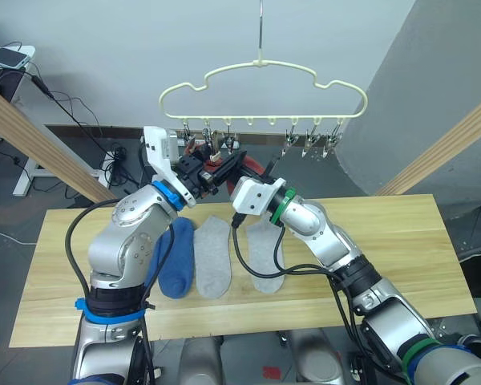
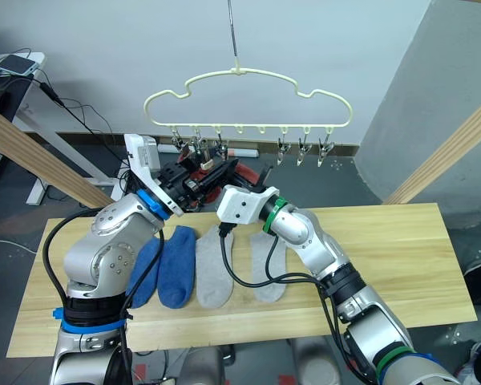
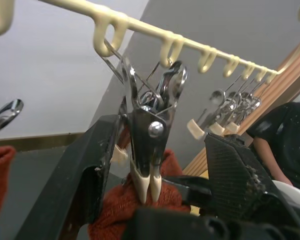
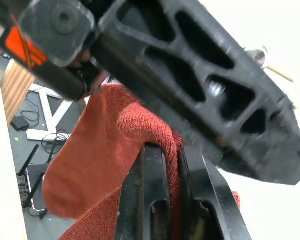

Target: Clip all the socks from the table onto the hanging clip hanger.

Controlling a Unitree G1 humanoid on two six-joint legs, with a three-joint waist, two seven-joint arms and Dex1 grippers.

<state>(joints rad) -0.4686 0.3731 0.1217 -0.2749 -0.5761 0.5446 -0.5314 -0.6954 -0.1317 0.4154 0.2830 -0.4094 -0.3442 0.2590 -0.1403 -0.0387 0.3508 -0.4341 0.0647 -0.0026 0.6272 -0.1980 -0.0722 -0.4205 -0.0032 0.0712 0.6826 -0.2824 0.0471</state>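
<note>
- Four socks on the table [image 1: 401, 241]: two blue [image 2: 175, 267], two grey [image 2: 215, 269], left of centre; right half bare.
- Right gripper [image 4: 172, 165] pinches a red sock [image 4: 97, 150] under the clip hanger [image 1: 260, 84].
- Left gripper [image 3: 155, 165] straddles a clip [image 3: 150, 145], fingers wide.

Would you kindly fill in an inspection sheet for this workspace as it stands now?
Surface: table of light planks.
Job's things: two blue socks and two grey socks lie flat in a row; a red sock is held up at the hanger, under a clip.
Clutter: nothing seen on the table.
Grippers: right gripper shut on the red sock; left gripper open around the clip, jaws either side.
Cables: black cables along both arms; one loops over the grey socks; more on the floor.
Surroundings: wooden beams, a person nearby.
</note>
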